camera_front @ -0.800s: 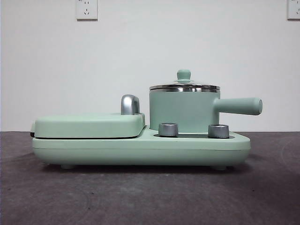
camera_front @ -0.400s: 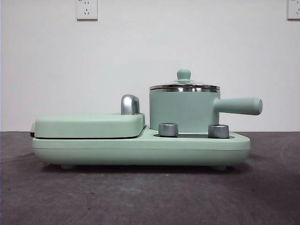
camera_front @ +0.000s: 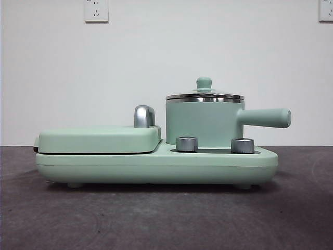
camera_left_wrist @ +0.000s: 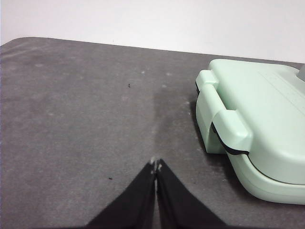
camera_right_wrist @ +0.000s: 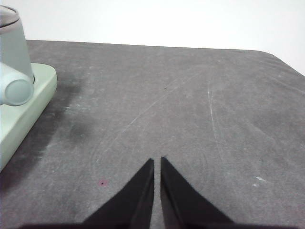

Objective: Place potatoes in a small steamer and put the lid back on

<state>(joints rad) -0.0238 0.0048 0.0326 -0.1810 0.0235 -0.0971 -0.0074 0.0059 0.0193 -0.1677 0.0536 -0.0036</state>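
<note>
On the mint-green cooker base (camera_front: 156, 164), the small steamer (camera_front: 204, 124) is seen with its glass lid (camera_front: 204, 96) seated. No potato is visible, possibly inside. The left gripper (camera_left_wrist: 156, 168) and right gripper (camera_right_wrist: 157, 162) are held pressed together, empty, above the table (camera_right_wrist: 190, 105).

The small steamer (camera_front: 204, 124) stands on the mint-green cooker base (camera_front: 156, 165), the lid (camera_front: 204, 96) seated on it, beside the shut griddle cover (camera_front: 99, 139) on the table (camera_front: 166, 219).

Dark grey matte desk (camera_front: 166, 219) with faint scuffs and specks, one mint-green plastic cooking appliance base (camera_front: 156, 167) standing directly on it on small feet, centred.
</note>
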